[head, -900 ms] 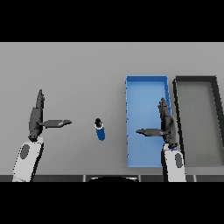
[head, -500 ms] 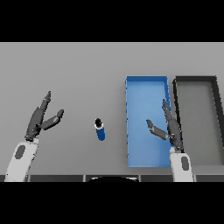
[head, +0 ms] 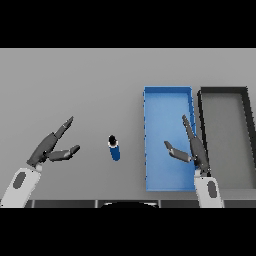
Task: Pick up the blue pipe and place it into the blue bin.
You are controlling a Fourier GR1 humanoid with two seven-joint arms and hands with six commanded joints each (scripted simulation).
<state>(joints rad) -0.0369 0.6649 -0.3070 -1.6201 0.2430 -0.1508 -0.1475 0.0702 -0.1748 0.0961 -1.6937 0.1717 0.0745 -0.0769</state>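
The grey table (head: 75, 80) carried the blue bin (head: 168, 186) with a dark bin (head: 224, 92) just beside it on the right, and neither held anything visible. The right hand (head: 192, 150) hung over the blue bin with fingers straight and holding nothing; the left hand (head: 50, 147), also open and loose, sat well left. The blue pipe (head: 114, 148) stood untouched on the table between left hand and blue bin, so grasp, carry and placement all remained undone.

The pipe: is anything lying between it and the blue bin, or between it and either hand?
Nothing visible. Bare table separates the pipe from the blue bin to its right and from the left hand. The right hand hovers over the bin.
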